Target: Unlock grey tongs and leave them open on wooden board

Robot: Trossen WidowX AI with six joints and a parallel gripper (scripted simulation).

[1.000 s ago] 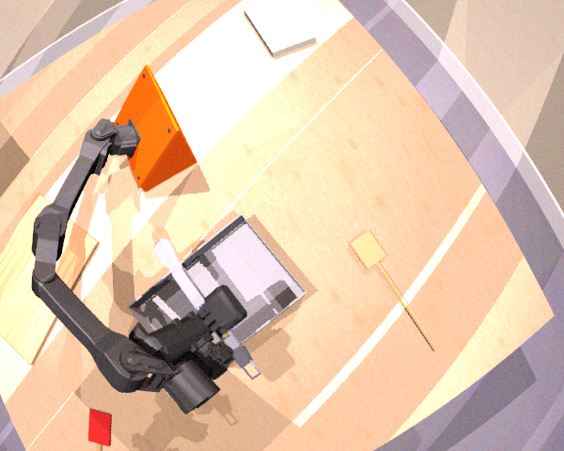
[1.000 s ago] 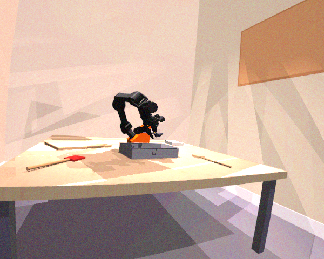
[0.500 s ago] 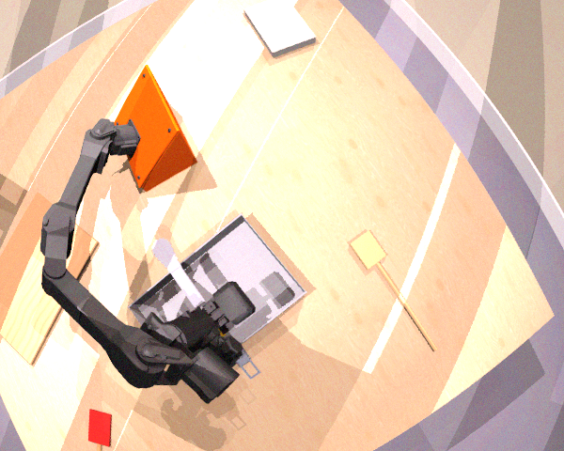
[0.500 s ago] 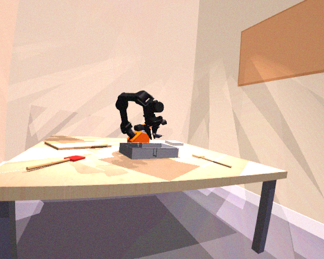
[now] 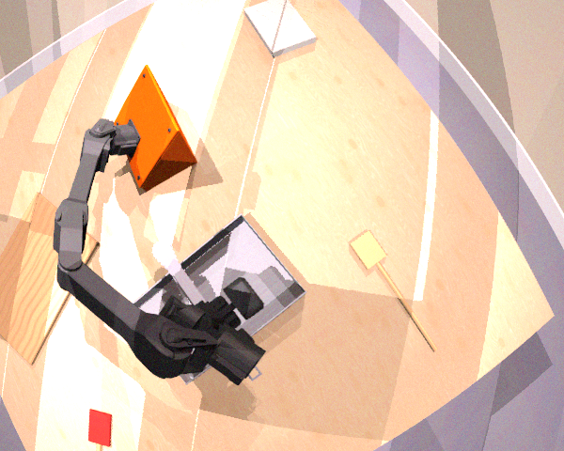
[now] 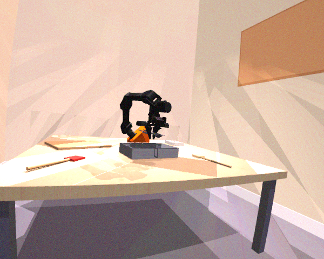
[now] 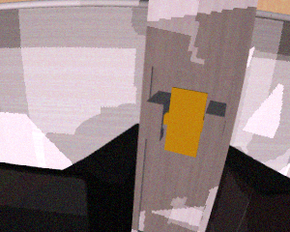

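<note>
Grey tongs point(image 5: 187, 284) point(image 7: 190, 63) are held above the roasting tin point(image 5: 274, 256) point(image 6: 154, 153) point(image 7: 63, 5).
The tool point(image 5: 220, 311) point(image 6: 153, 134) point(image 7: 166, 135) is clamped on the tongs, and 1 yellow tab point(image 7: 186, 123) is seen between its 2 dark fingers. Whether the lock is released cannot be told. The wooden board point(image 5: 41, 286) point(image 6: 81, 145) is laid on the table point(image 5: 321, 146) point(image 6: 156, 187), apart from the tin.

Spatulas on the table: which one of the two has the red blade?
The red-bladed spatula, beyond the tin's wooden-board side; the other spatula has a pale yellow blade.
</note>
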